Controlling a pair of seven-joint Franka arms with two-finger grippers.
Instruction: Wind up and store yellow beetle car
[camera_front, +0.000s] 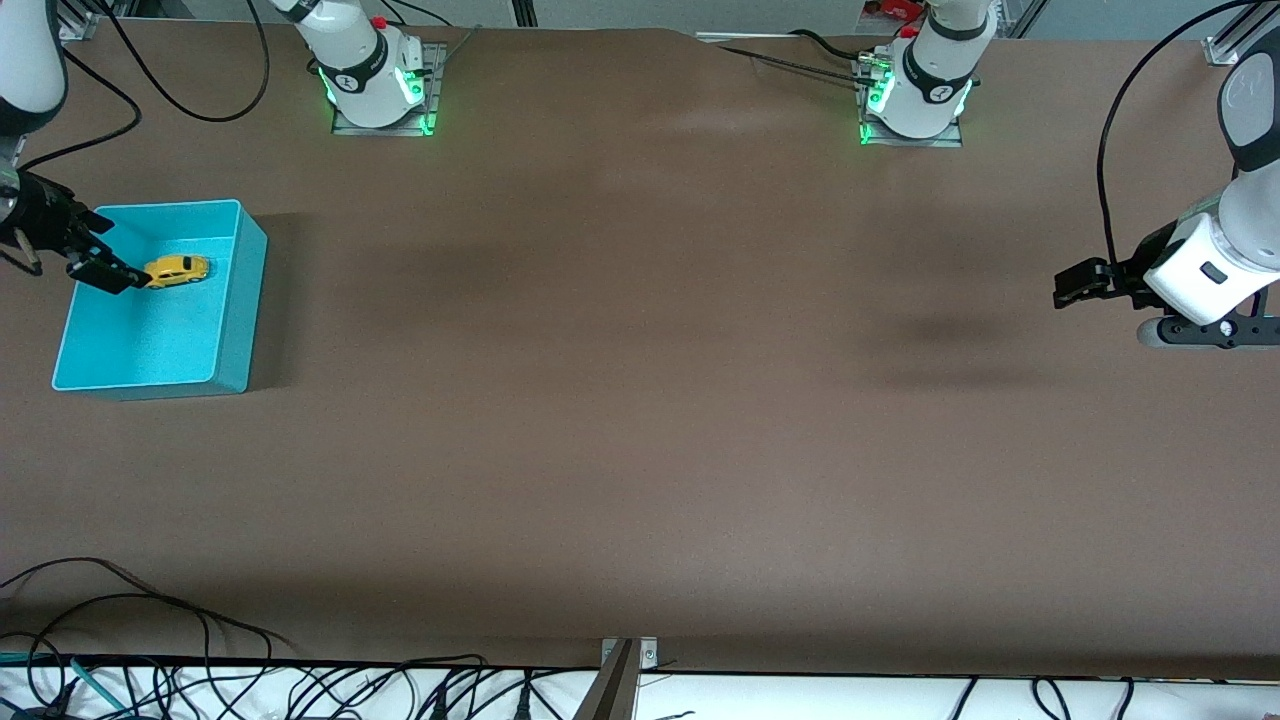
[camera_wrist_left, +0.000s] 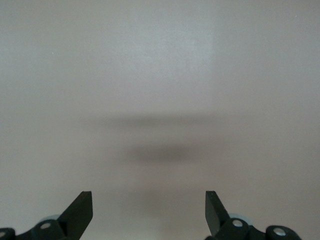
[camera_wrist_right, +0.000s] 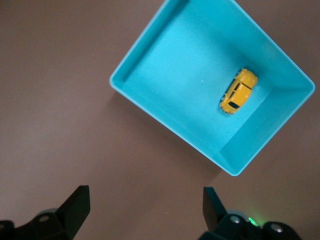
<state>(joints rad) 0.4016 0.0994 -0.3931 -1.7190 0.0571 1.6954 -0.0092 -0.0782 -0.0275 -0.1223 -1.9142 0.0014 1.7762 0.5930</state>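
Currently: yellow beetle car (camera_front: 177, 270) inside teal bin (camera_front: 230, 370), stored, touching nothing. My right jaws (camera_front: 92, 258) released, above bin edge. My left jaws (camera_front: 1082, 284) released, waiting over bare counter (camera_front: 640, 420).

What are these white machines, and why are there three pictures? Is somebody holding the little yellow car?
They are two robot arms bolted to a brown table. One picture looks down from high up; the others come from cameras on each arm's wrist. The yellow beetle car lies in a blue box at the right arm's end of the table. The right gripper hangs open over that box, holding nothing. The left gripper waits open over bare table at the left arm's end.
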